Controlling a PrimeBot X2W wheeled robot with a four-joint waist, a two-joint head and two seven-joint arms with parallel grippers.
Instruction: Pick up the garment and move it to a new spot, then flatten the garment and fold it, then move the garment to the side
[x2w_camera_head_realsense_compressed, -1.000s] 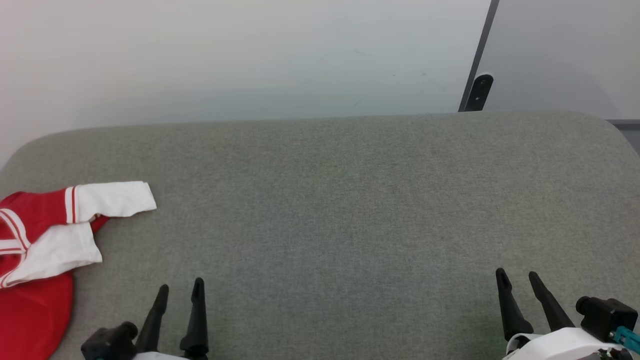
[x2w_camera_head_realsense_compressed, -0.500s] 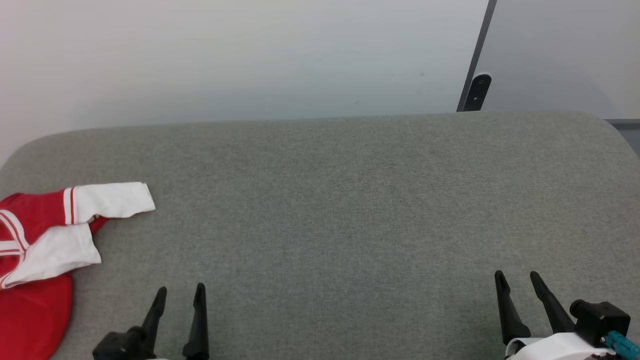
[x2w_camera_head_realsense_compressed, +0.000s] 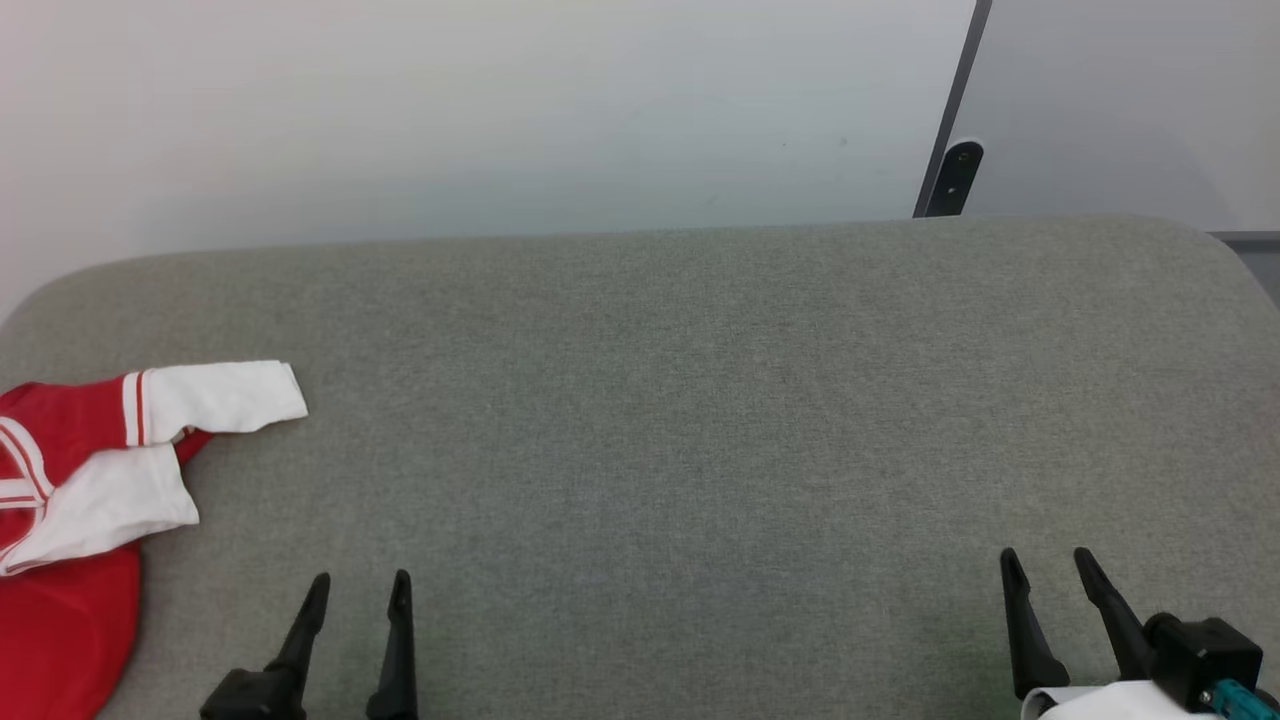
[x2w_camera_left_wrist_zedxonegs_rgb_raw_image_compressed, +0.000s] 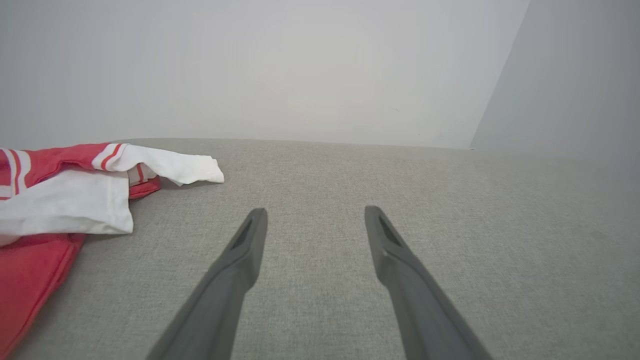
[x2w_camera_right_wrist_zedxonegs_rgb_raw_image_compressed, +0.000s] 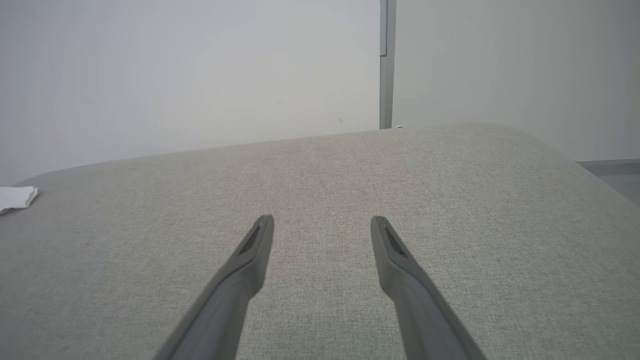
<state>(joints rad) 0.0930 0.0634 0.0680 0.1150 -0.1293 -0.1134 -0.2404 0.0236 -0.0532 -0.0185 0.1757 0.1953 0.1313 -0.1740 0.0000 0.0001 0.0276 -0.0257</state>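
Here, left gripper (x2w_camera_head_realsense_compressed: 360, 578) and right gripper (x2w_camera_head_realsense_compressed: 1045, 553): jaws wide apart, empty; seizing only one sleeve (x2w_camera_head_realsense_compressed: 222, 397) of the garment (x2w_camera_head_realsense_compressed: 70, 455) could bunch it.

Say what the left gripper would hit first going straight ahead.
Likely nothing near: left gripper points over bare cushion toward the wall; the shirt lies left of that line.

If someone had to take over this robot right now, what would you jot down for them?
Left hand: open, empty, near the garment but apart from it.
Right hand: open, empty, far right.
Garment: at the left edge of the grey cushion, white sleeves lying across the red body, partly out of frame.
Done/left: unclear whether it's already folded and set aside; check before going on.
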